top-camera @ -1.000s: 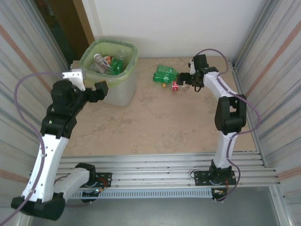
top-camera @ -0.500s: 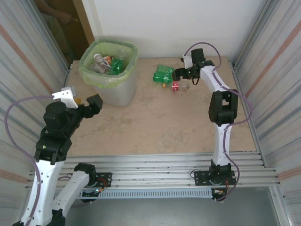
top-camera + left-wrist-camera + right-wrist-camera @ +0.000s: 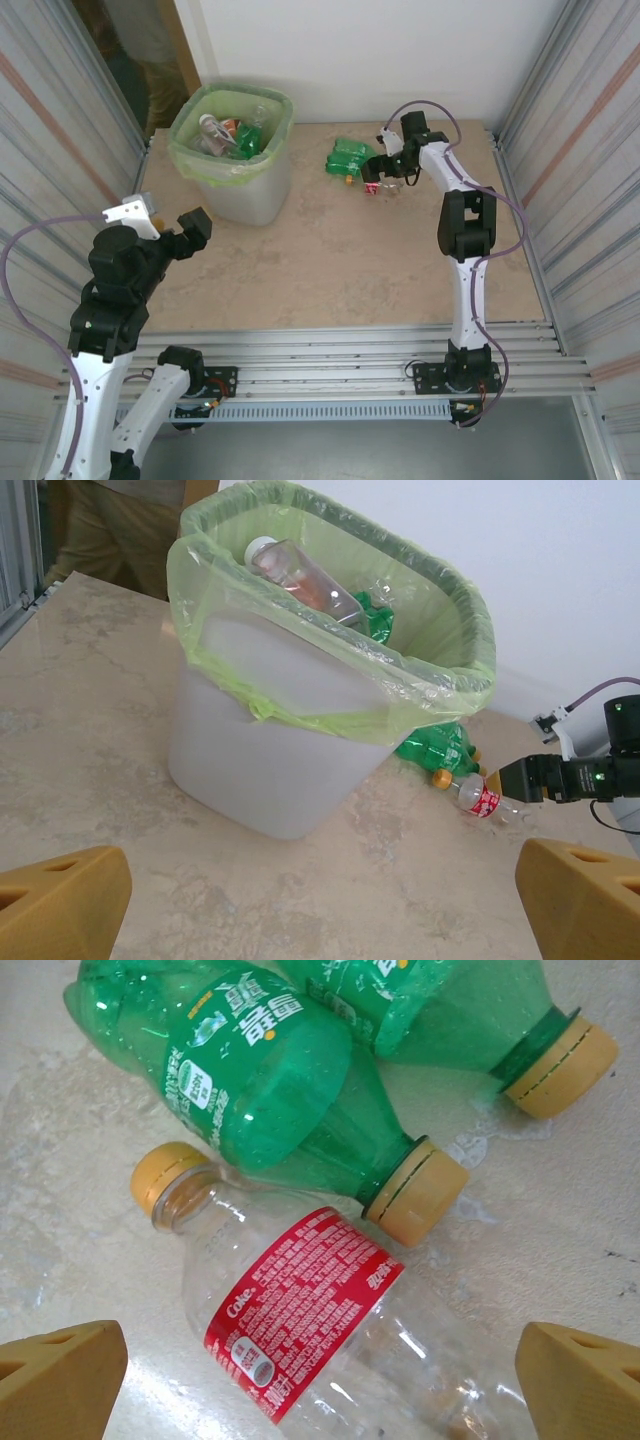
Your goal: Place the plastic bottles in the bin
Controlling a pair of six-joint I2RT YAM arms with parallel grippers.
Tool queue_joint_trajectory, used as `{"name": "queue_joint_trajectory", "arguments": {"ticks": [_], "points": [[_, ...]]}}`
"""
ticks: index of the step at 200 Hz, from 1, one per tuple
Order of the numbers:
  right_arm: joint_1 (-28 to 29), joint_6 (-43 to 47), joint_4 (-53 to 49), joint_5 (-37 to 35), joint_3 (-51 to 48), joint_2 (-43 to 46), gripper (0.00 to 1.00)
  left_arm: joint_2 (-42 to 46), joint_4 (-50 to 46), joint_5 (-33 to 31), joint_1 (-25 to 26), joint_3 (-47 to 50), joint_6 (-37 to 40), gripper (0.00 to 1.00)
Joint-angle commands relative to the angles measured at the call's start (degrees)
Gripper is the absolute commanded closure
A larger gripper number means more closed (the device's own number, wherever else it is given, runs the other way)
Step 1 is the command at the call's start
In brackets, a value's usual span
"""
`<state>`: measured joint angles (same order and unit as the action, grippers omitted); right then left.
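Bare tabletop (image 3: 340, 265) lies open from centre to 6 o'clock; the bin (image 3: 232, 150) blocks 10 o'clock; near 1 o'clock, green bottles (image 3: 250, 1060) lie close against the red-labelled bottle (image 3: 300, 1310); only one of its flanks stands clear inside the wide-spread right hand (image 3: 320, 1375).

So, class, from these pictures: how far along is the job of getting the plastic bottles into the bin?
Done: several bottles lie inside the bin. In hand: the right gripper, open, hovers over the red-labelled clear bottle, nothing gripped yet. Left: that bottle and two green bottles on the table; the left gripper is open and empty.
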<state>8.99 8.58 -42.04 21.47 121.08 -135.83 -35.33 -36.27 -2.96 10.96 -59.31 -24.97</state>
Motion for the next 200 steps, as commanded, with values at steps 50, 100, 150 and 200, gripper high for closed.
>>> {"name": "queue_joint_trajectory", "arguments": {"ticks": [50, 100, 150, 200], "points": [[4.3, 6.9, -6.9, -2.2, -0.6, -0.5, 0.07, -0.4, -0.4, -2.7, 0.1, -0.6, -0.3, 0.01], [7.9, 7.3, -5.5, -7.8, -4.7, -0.2, 0.17, -0.5, 0.0, -2.8, 0.2, -0.6, -0.3, 0.01], [10.0, 8.2, -4.3, -11.7, -7.7, 0.0, 0.29, -0.7, 0.6, -2.5, 0.2, -0.1, -0.3, 0.01], [12.0, 8.8, -4.2, -14.0, -11.5, 1.8, 0.48, -0.6, 2.1, -1.5, 0.1, 1.2, -1.2, 0.01]]}}
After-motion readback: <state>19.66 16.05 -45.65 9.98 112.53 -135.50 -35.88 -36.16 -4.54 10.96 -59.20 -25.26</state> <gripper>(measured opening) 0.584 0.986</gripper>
